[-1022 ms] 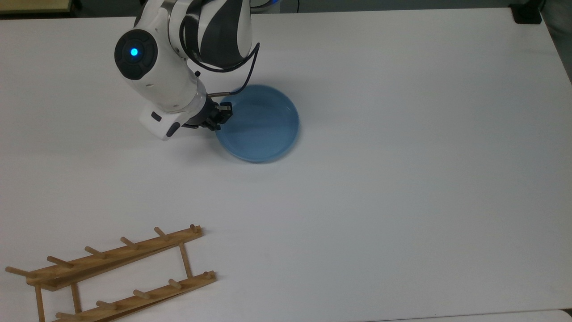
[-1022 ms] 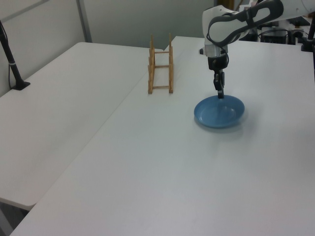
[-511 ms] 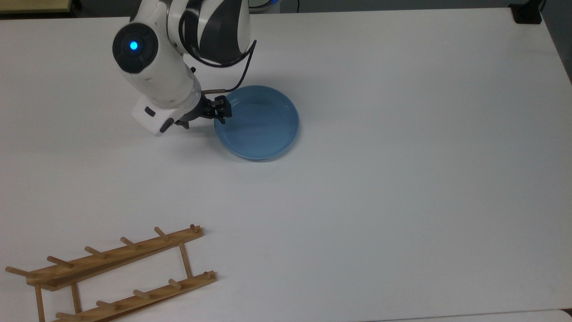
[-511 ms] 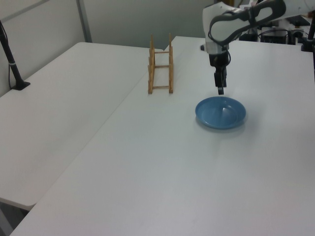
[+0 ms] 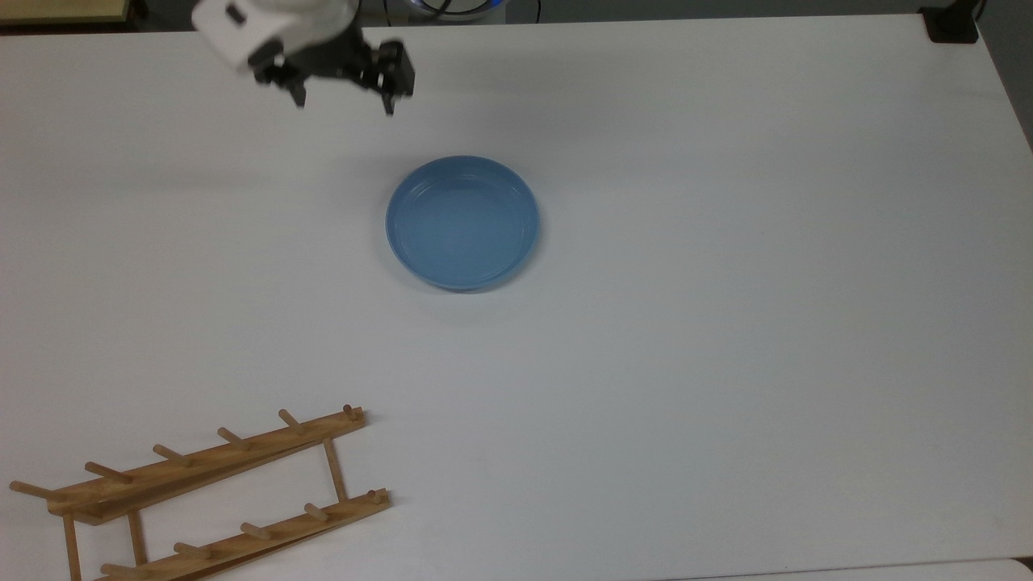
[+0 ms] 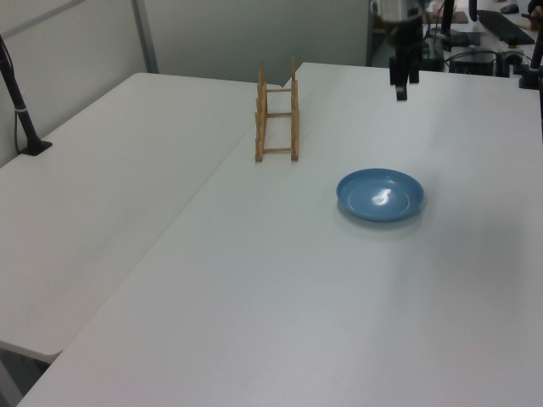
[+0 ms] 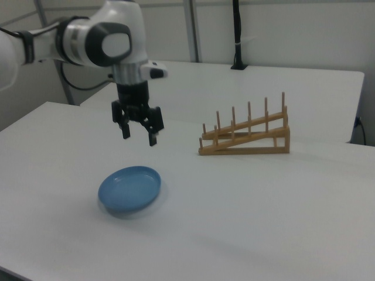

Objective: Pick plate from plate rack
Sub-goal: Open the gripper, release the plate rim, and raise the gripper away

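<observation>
The blue plate (image 5: 462, 222) lies flat on the white table, well apart from the wooden plate rack (image 5: 218, 456), which stands with its pegs bare at the top view's lower left. My gripper (image 5: 345, 98) hangs open and empty in the air, beyond the plate toward the top view's top left. In the right view the gripper (image 7: 139, 137) hovers above the plate (image 7: 129, 188), with the rack (image 7: 246, 143) to the right view's right. In the left view the plate (image 6: 380, 195) sits right of the rack (image 6: 260, 119), and the gripper (image 6: 400, 89) is high behind it.
A black clamp (image 5: 952, 24) sits at the top view's upper right table corner. A black post (image 6: 17, 93) stands on the neighbouring table at the left view's left. A seam runs between the two tables beside the rack.
The gripper has let go of the plate's rim, opened wide, risen and pulled back toward the top view's top. The plate now rests flat on the table.
</observation>
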### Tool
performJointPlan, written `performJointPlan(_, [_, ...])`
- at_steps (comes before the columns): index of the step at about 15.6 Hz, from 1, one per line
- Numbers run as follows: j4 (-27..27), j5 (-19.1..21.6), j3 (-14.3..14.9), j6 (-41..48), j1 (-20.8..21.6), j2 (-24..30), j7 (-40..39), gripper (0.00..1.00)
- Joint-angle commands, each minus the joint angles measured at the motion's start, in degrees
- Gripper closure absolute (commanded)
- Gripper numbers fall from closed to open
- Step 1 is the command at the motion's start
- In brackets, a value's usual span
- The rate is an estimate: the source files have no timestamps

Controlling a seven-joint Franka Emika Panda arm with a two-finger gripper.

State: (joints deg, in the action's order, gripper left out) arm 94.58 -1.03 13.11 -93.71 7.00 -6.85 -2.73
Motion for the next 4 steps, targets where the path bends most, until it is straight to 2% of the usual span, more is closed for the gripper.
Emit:
performJointPlan(1, [2.0, -1.0, -1.1, 1.2, -0.6, 3.9, 4.4, 0.00])
performJointPlan(4, [2.0, -0.9, -1.1, 0.6, -0.6, 3.9, 7.8, 0.00])
